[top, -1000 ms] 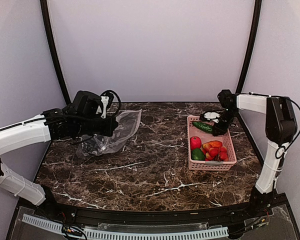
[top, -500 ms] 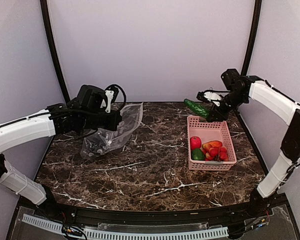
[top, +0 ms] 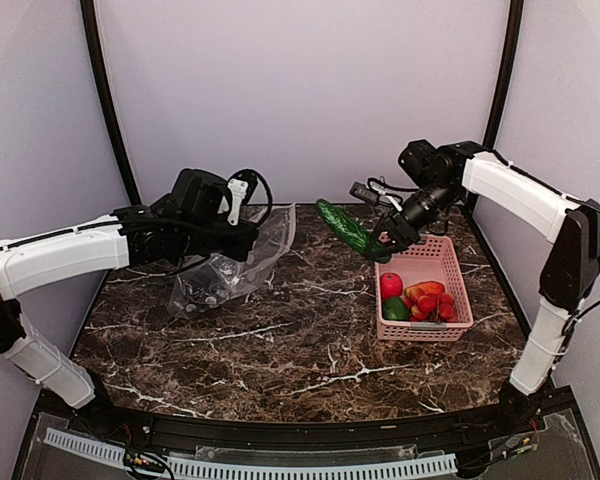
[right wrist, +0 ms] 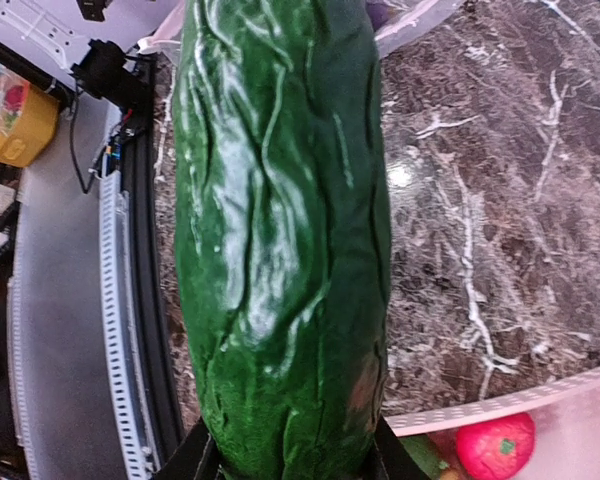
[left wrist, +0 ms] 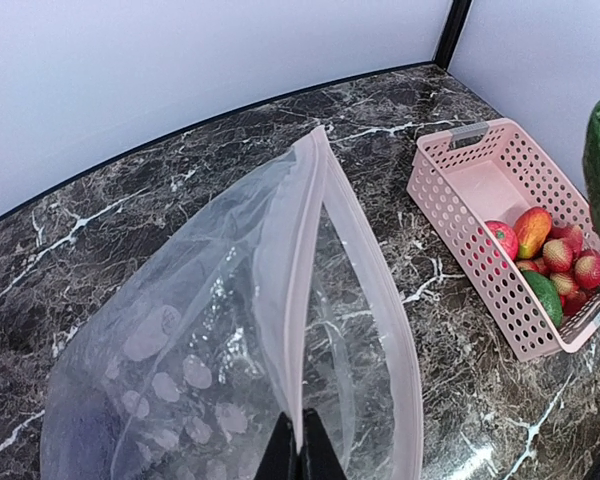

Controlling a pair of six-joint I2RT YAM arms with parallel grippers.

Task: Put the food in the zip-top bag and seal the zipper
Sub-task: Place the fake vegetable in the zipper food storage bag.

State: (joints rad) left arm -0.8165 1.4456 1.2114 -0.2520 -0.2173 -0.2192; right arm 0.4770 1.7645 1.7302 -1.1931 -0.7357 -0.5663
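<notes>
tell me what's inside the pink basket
The pink basket holds a red fruit, a green piece, an orange piece and strawberries, bunched at its near end. Anything beneath them is hidden.

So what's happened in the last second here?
The right tool lifted the cucumber out of the pink basket and carried it left, toward the zip-top bag. The left tool nudged the bag slightly rightward. Unchanged: both grips, the basket's place, the other food in it.

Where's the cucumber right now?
Overhead view: the cucumber is in the air, clamped in the right gripper right of centre, between the clear bag on the left and the pink basket, near the basket's far-left corner.
</notes>
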